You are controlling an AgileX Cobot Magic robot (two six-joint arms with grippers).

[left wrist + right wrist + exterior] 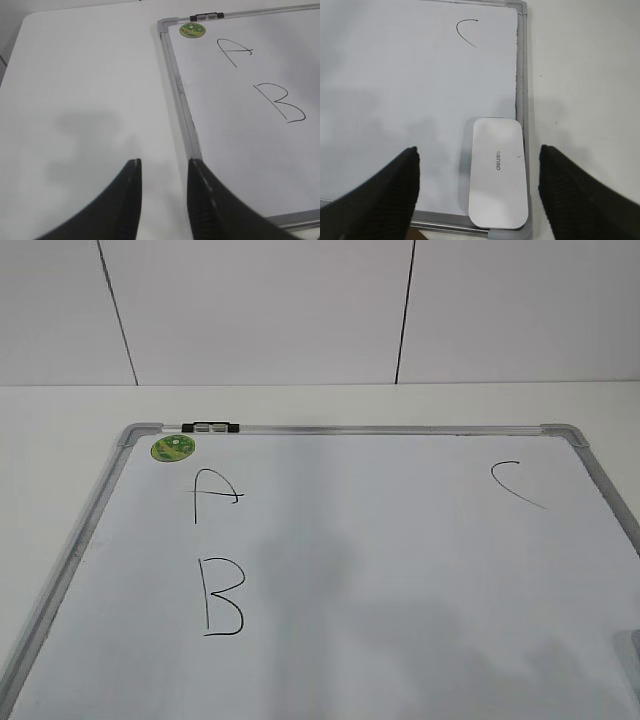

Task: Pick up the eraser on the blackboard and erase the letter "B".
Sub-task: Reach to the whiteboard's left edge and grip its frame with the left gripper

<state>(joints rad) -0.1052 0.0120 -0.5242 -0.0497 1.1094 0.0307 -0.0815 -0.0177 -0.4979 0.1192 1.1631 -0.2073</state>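
Right gripper (477,172): spread wide, empty, straddling eraser (498,172). Eraser long axis parallel to blackboard (521,65) right frame. Left gripper (164,172): narrowly parted, farther off.

White table (60,430), pale panelled wall (260,310), dark seams

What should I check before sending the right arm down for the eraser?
1. Eraser located: ok, lying flat in the blackboard's near right corner, against the frame.
2. Right gripper open: ok, fingers spread wider than the eraser.
3. Alignment: not ok, the eraser sits right of midway between the fingers.
4. Letter "B" intact: ok, nothing wiped yet.
5. Left gripper clear of the B: ok, open and empty over the table beside the board's left frame.
6. Height above the eraser: cannot tell.
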